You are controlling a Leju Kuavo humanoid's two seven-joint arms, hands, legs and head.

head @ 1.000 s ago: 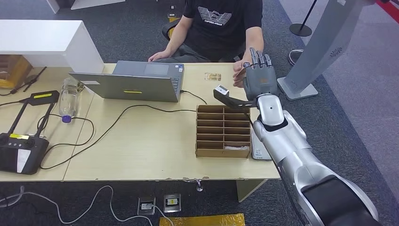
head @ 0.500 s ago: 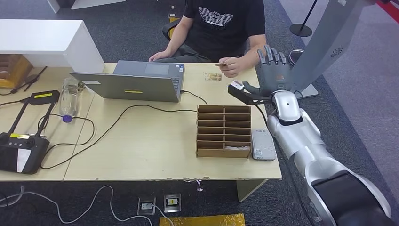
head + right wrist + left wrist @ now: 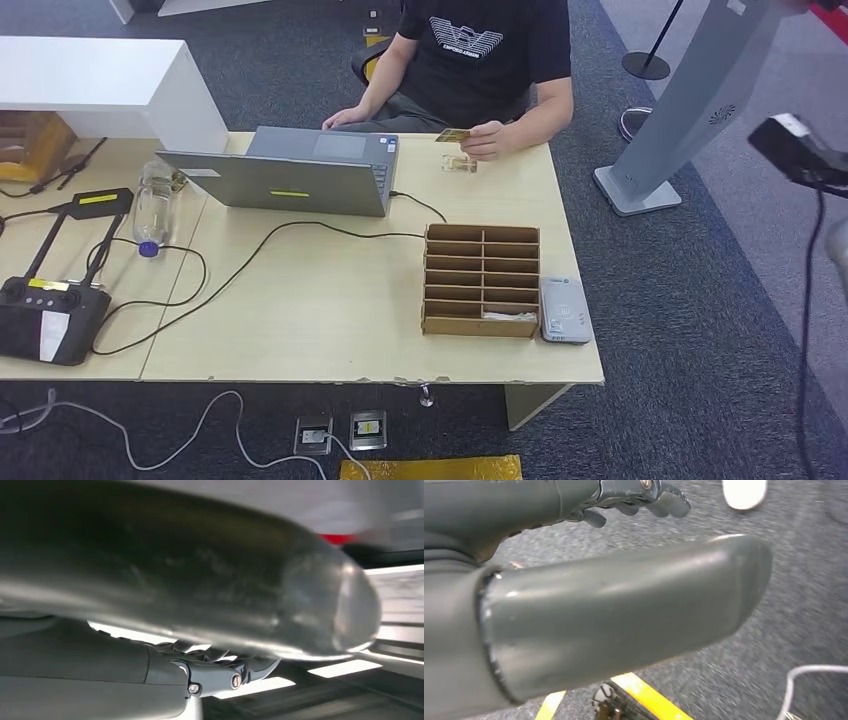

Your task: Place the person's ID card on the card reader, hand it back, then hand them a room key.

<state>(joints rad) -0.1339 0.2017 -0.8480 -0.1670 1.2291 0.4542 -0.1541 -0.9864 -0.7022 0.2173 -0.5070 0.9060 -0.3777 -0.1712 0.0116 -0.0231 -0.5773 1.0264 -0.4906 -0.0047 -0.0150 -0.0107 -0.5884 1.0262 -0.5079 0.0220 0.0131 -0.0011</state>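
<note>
The person's hand (image 3: 487, 141) pinched the small, flat, gold-toned ID card (image 3: 452, 135) above the pale wooden worktop (image 3: 330, 300) at about twelve o'clock. The flat grey plastic card reader (image 3: 564, 310) lay at four o'clock, touching the brown cardboard slotted organiser (image 3: 481, 279). Risks, as I judged them: a thin, rigid, slick card could slip from smooth moulded fingers at handover, or snag the organiser's wall. The left hand (image 3: 614, 610) hung over dark carpet holding nothing, its dark fingers (image 3: 659, 495) curled in. The right hand (image 3: 200, 605) was blurred, but open and holding nothing.
</note>
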